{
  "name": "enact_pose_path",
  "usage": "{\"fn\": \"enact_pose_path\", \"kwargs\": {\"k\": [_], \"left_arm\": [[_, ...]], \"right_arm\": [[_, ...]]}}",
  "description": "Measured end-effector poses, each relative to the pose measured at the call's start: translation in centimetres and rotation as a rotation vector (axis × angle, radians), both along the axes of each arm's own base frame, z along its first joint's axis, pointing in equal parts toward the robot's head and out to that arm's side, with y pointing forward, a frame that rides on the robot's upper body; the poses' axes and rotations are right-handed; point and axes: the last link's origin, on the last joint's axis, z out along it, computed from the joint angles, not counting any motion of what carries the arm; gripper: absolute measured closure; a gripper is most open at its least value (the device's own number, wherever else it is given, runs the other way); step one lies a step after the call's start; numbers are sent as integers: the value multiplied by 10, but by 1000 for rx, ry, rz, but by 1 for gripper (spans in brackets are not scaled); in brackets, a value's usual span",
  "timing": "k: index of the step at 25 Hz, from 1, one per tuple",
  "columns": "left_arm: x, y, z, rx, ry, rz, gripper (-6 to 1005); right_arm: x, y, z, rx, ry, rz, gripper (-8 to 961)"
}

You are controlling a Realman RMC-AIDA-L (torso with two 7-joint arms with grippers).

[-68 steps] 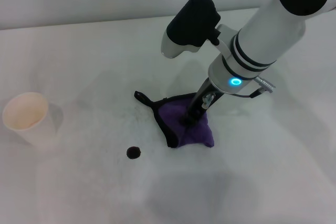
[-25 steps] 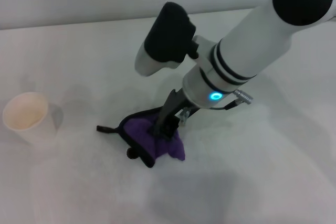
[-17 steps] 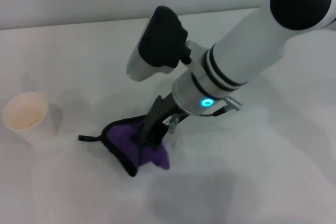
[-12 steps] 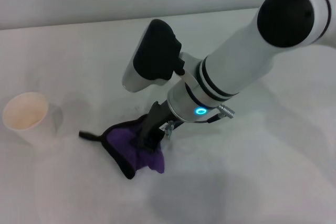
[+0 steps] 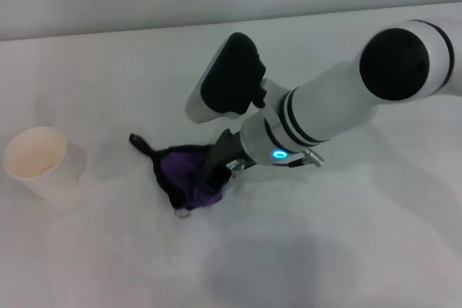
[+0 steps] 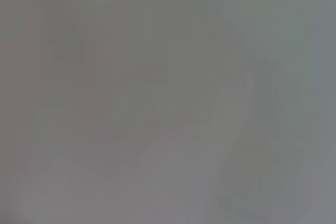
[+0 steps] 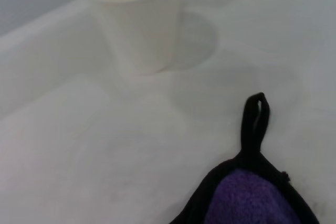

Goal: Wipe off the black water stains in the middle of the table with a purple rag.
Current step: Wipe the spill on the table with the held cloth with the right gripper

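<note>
Purple rag (image 5: 189, 174) bunched on white table (image 5: 346, 250) near centre, right gripper (image 5: 214, 176) pressing down w/ fingers clamped on rag, black loop (image 7: 255, 116) trailing toward paper cup (image 5: 40, 164) at left, faint remnant of stain visible at rag's lower corner, left arm out of view.

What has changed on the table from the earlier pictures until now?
The right hand, shut on the purple rag, dragged it toward the robot's left, over the black water stains, then slightly back. Only a faint remnant of the stain shows on the table now. The paper cup stayed in place.
</note>
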Motion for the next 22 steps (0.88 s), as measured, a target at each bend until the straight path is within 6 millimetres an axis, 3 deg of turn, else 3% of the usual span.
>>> {"fn": "enact_pose_path", "kwargs": {"k": [8,22], "left_arm": [[0,0,0,0,0,1,106],[3,5,1,2,1,-11,107]], "right_arm": [[13,7,5,91,30,-16,896],[3,-31,-2,-233,8,-13,897]]}}
